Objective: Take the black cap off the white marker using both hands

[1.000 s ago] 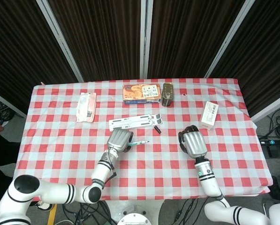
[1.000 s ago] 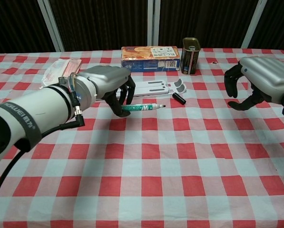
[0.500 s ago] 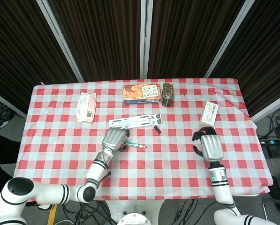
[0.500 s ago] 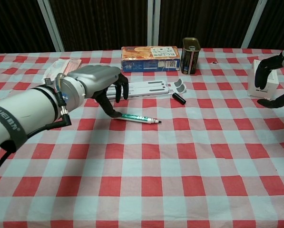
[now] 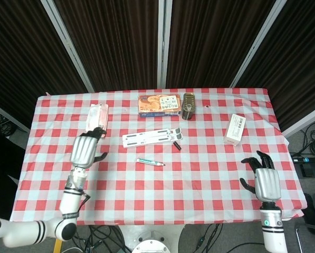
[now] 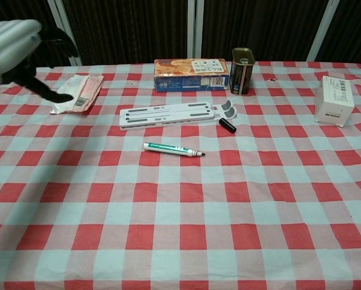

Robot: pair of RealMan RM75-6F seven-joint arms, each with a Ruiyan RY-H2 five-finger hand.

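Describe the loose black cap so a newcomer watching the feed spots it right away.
Start at the long white flat stand lying mid-table. Just off its right end lies the black cap, a short dark cylinder, stubbier than the white marker nearer the camera.

Checked cloth tablecloth (image 6: 186, 241) – matt; tin can (image 6: 242, 70) – glossy metal

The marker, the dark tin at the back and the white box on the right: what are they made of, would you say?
The marker looks like smooth white plastic with a green printed band. The tin seems to be metal: its rim and sides glint. The white box appears to be matte cardboard, with sharp folded edges and a printed label.
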